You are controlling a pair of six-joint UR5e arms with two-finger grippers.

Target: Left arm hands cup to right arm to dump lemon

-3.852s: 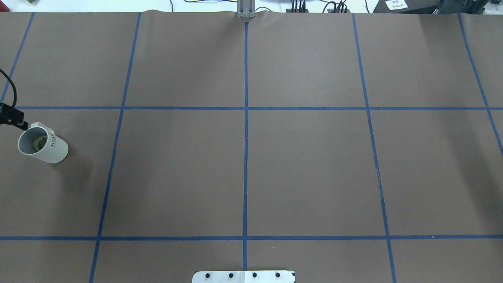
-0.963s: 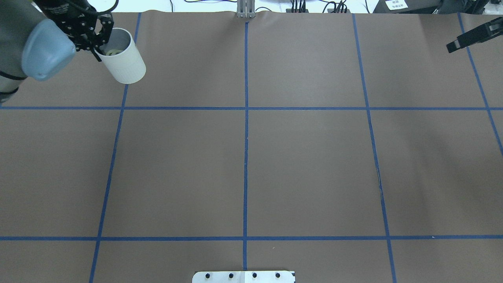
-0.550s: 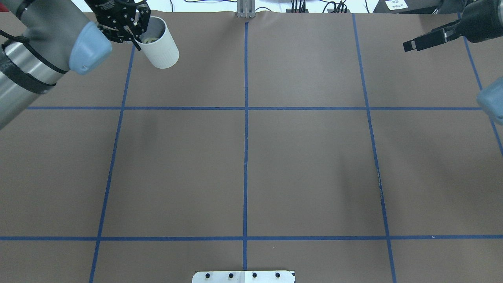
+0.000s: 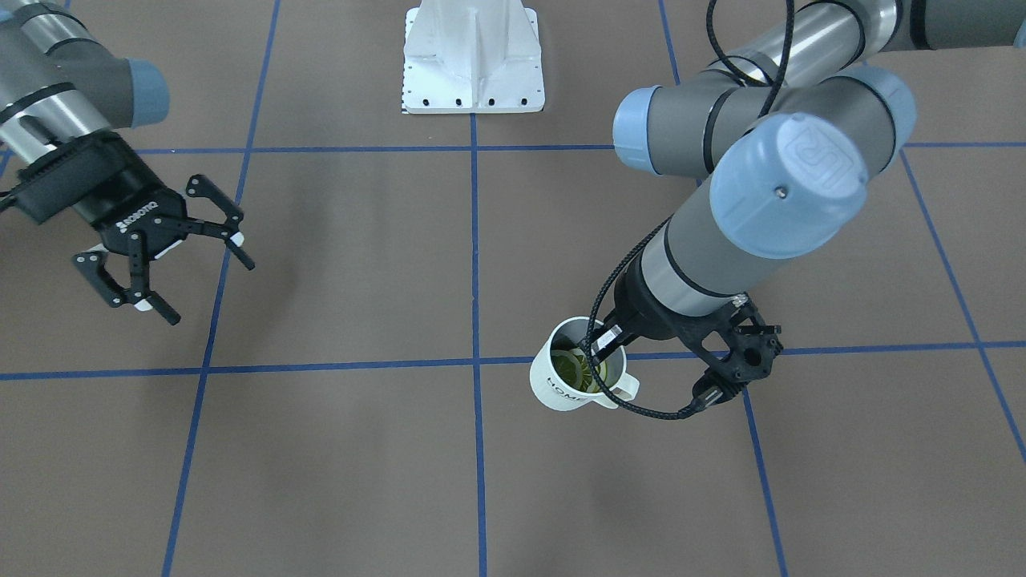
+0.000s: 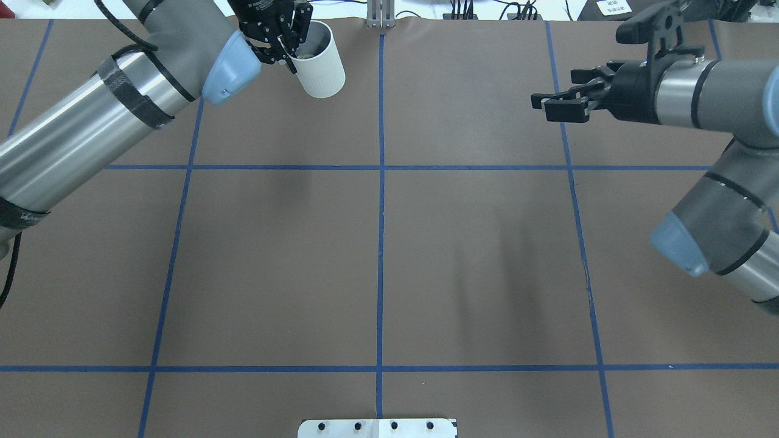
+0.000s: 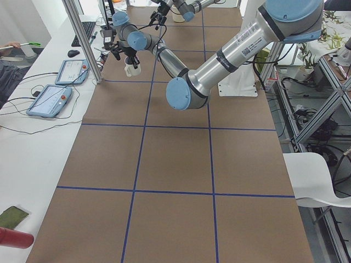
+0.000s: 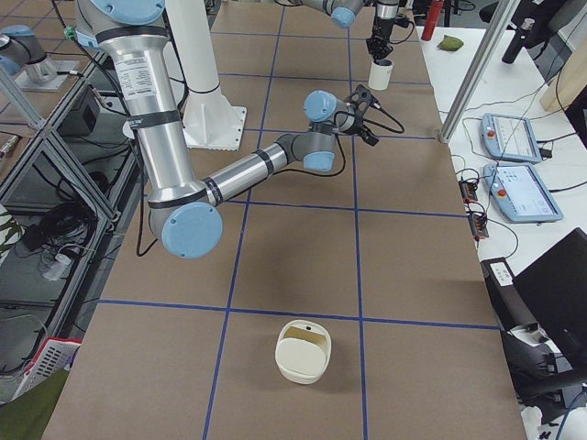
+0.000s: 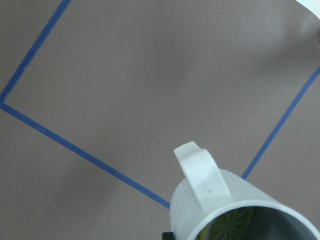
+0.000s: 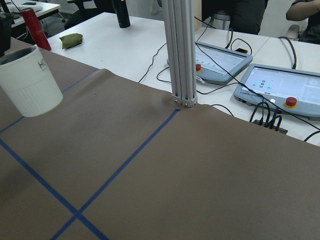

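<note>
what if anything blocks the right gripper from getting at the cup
Nothing visible, so probably yes: the right gripper is open, only bare table lies between it and the cup, and the left gripper holds just the rim.

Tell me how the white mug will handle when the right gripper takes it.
The cup looks rigid, probably ceramic: it should not flex but could chip. The left gripper pinches only its rim, so it may swing when nudged. The lemon lies loose inside and could shift.
</note>
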